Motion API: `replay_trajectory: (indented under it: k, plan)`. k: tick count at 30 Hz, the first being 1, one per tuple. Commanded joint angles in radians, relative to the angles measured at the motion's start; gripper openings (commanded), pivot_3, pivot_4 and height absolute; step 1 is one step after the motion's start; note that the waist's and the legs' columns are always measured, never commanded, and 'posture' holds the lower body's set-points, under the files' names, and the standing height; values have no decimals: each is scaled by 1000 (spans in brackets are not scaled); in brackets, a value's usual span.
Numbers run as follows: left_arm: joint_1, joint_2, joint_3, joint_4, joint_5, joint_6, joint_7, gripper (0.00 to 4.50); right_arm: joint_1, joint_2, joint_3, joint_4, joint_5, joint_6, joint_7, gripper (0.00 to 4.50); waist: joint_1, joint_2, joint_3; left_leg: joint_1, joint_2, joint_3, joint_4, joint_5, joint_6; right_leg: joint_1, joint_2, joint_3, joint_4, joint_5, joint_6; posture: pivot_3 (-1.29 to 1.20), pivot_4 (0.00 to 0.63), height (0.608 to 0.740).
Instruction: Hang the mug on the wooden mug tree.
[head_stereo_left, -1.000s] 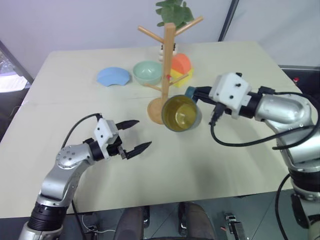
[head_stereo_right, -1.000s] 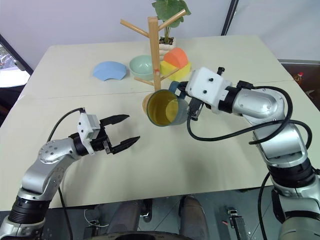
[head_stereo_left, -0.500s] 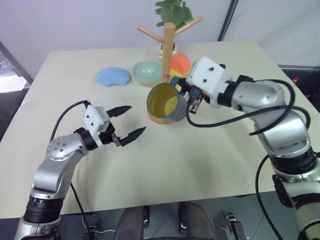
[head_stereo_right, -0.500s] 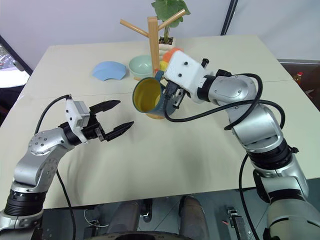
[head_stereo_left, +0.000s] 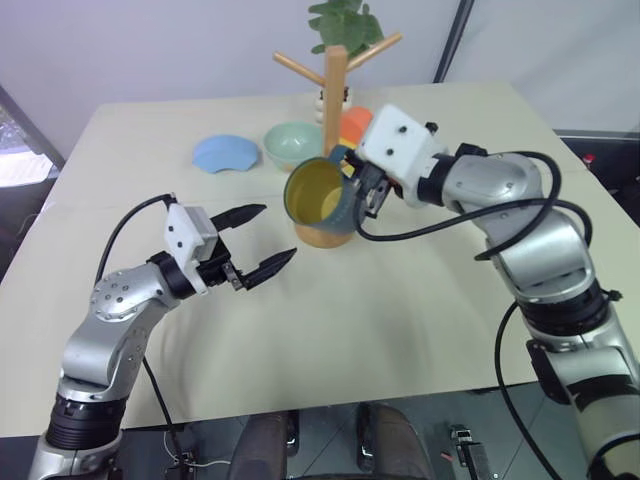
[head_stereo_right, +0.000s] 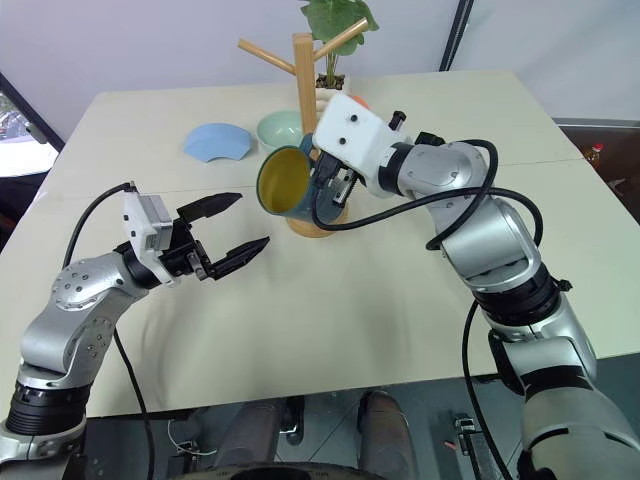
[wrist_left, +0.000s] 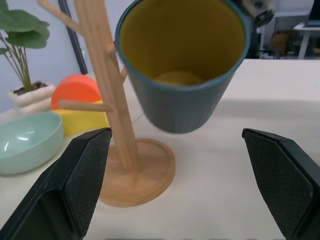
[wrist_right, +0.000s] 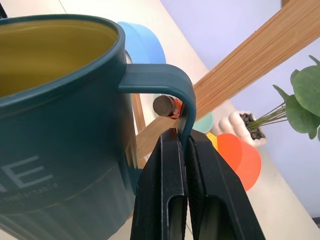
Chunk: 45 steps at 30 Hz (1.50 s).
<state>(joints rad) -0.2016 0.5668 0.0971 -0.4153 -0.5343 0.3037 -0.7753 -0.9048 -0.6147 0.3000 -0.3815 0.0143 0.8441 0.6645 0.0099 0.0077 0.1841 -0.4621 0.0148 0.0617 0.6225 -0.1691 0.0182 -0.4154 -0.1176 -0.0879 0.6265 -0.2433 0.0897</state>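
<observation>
The dark teal mug (head_stereo_left: 318, 197) with its yellow inside hangs tipped on its side in the air, mouth toward my left arm, right in front of the wooden mug tree (head_stereo_left: 334, 95). My right gripper (wrist_right: 186, 137) is shut on the mug's handle (wrist_right: 165, 80). In the right wrist view the round end of a peg (wrist_right: 162, 106) shows through the handle's loop. The tree's disc base (head_stereo_left: 322, 237) lies below the mug. Left of the mug and lower, my left gripper (head_stereo_left: 278, 231) stands open and holds nothing.
Behind the tree sit a pale green bowl (head_stereo_left: 292, 143), a blue plate (head_stereo_left: 226, 153), an orange and yellow block (head_stereo_left: 357, 123) and a potted plant (head_stereo_left: 345, 20). Bare tabletop (head_stereo_left: 400, 310) stretches toward the front edge.
My right gripper has carried the mug left and back, up against the tree's post. My left gripper has risen a little, still open.
</observation>
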Motion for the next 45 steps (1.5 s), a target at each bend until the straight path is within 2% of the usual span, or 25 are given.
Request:
replay_trajectory:
  k: [1,9,26,29,32,33,39,42,45]
  plan:
    - [-21,10,34,-54,-33,14,13,4500,-36,12,-12,4,-21,-25,-14,37,0,0,0,0,0,0,1,0,0,0,0,0,1,0,0,0,150,740]
    - [-47,17,62,-79,-79,49,33,4500,-44,39,-5,38,-42,-44,-13,37,0,0,0,0,1,0,5,-2,-3,-1,0,0,3,0,-1,0,150,740]
    - [-44,3,57,-82,-75,38,52,4500,-72,72,13,97,-87,-29,-12,37,1,0,0,-2,2,3,5,-2,-3,-6,0,1,4,0,-1,0,150,740]
    - [-45,2,59,-79,-74,35,51,4500,-73,73,15,101,-93,-40,-12,899,0,0,0,-3,2,3,4,-1,-2,-5,0,1,4,0,-1,0,150,740]
    - [-44,3,61,-77,-75,34,50,4500,-73,73,11,97,-101,-55,-19,2420,0,0,0,-3,2,3,4,0,-1,-5,0,1,4,0,-1,0,150,740]
    - [-44,3,62,-77,-75,34,50,4500,-73,65,6,90,-101,-62,-15,2775,0,0,0,-3,2,3,4,0,-1,-5,0,1,4,0,-1,0,150,740]
    - [-37,1,70,-77,-78,37,60,4500,-65,22,-64,42,-62,-71,23,2775,2,0,0,-3,2,4,4,-1,-2,-7,0,2,4,0,-1,0,150,740]
    - [-25,-12,90,-51,-78,46,93,4500,-6,5,-188,22,23,-53,53,2775,2,0,0,-4,2,4,4,-2,-2,-6,0,2,4,0,-1,0,150,740]
    - [5,-32,128,5,-61,48,143,4500,132,41,-382,36,169,-79,82,2775,4,-3,-1,-3,2,3,4,-2,-2,-5,0,1,4,0,-1,0,150,740]
